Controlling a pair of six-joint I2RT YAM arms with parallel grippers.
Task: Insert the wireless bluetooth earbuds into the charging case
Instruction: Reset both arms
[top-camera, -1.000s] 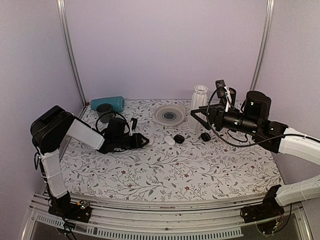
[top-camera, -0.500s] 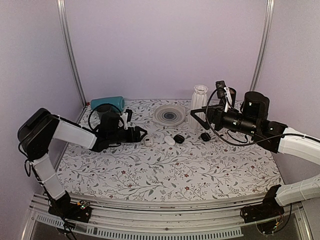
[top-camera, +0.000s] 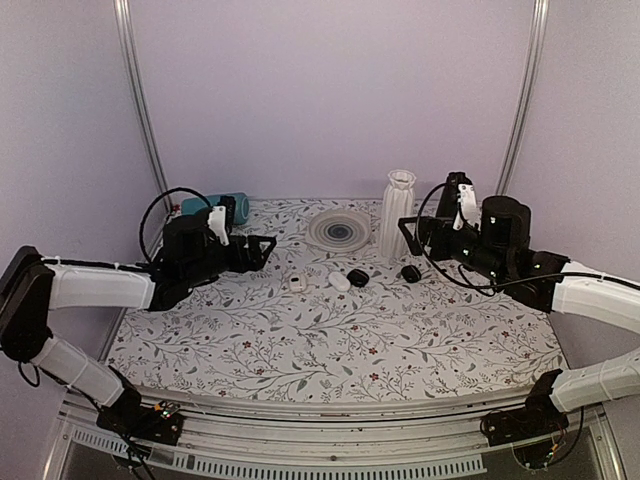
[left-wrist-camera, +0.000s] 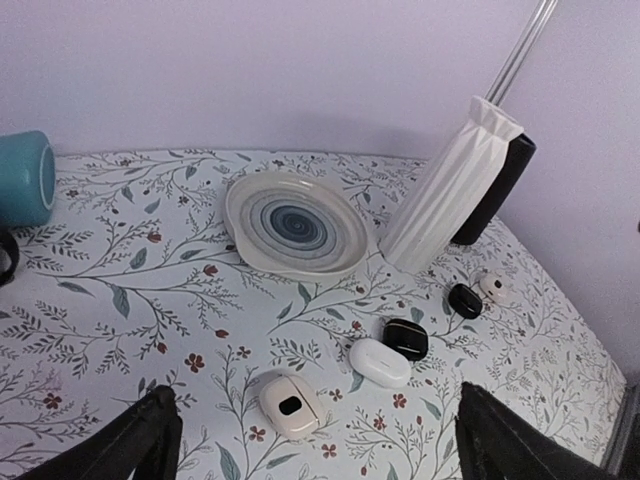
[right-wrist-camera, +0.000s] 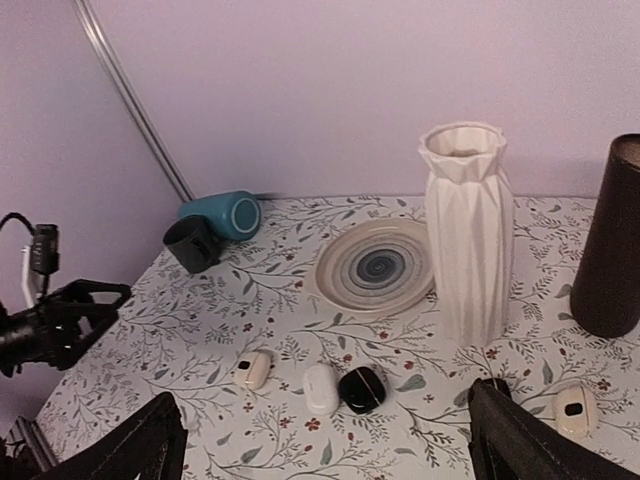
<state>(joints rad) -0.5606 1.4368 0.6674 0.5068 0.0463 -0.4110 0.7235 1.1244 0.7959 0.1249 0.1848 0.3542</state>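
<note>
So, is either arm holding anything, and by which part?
Nothing is held: the left gripper and the right gripper both stand open and empty.

The left gripper (top-camera: 262, 243) has risen and shifted slightly leftward, its arm now stretched along the table's (top-camera: 330, 345) left side, jaws spread wide. The small cream-white rounded plastic case with a dark spot (top-camera: 297, 283), covered by it a second ago, lies exposed. The right gripper (top-camera: 405, 227) has retreated slightly rightward, jaws wider.
</note>
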